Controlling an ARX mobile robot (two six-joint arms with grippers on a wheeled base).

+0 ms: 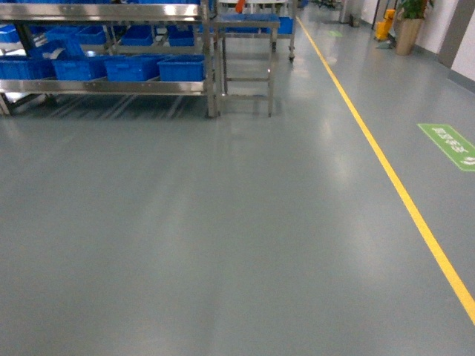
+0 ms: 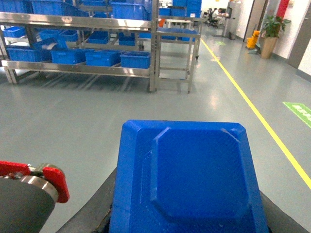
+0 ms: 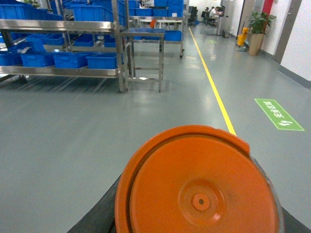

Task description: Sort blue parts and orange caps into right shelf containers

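The robot is still far from the shelf and its blue containers, so no sorting is done yet; a blue part fills the left wrist view and an orange cap the right, probably held, though I cannot tell how either claw sits.

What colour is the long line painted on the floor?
Yellow. The floor line shows best in the head view, running along the grey floor.

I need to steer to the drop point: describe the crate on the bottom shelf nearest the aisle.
Find the steel shelf at top left. A row of blue crates sits on its lowest level. The one wanted is at the row's right end, beside the upright post.
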